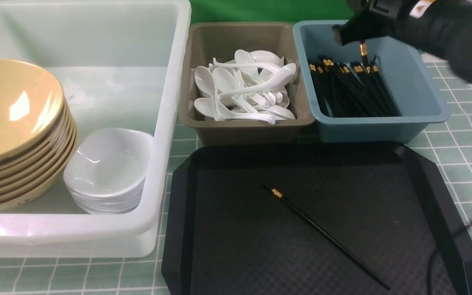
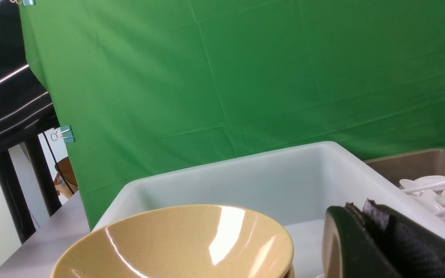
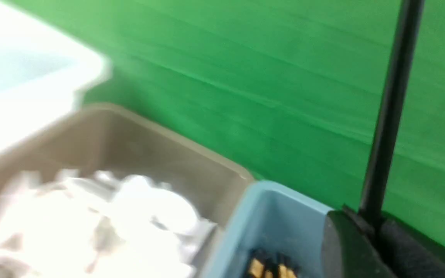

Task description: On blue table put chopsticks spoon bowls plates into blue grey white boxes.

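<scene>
My right gripper [image 1: 348, 32] is shut on a black chopstick [image 1: 363, 50] with a gold band and holds it over the blue box [image 1: 420, 90], above a pile of chopsticks [image 1: 355, 90]. In the right wrist view the held chopstick [image 3: 388, 116] sticks out from the shut gripper [image 3: 365, 224]. One more chopstick [image 1: 322, 233] lies on the black tray [image 1: 228, 229]. The grey box [image 1: 244, 127] holds white spoons [image 1: 244, 88]. The white box [image 1: 170, 123] holds stacked yellow bowls [image 1: 10, 110] and white dishes [image 1: 105, 168]. My left gripper [image 2: 359, 208] is shut and empty, beside the bowls [image 2: 176, 239].
The grey and blue boxes stand behind the tray and the white box to its left, on a green checked cloth [image 1: 465, 139]. A green backdrop [image 2: 245, 77] rises behind them. A black cable [image 1: 436, 254] crosses the tray's right rim.
</scene>
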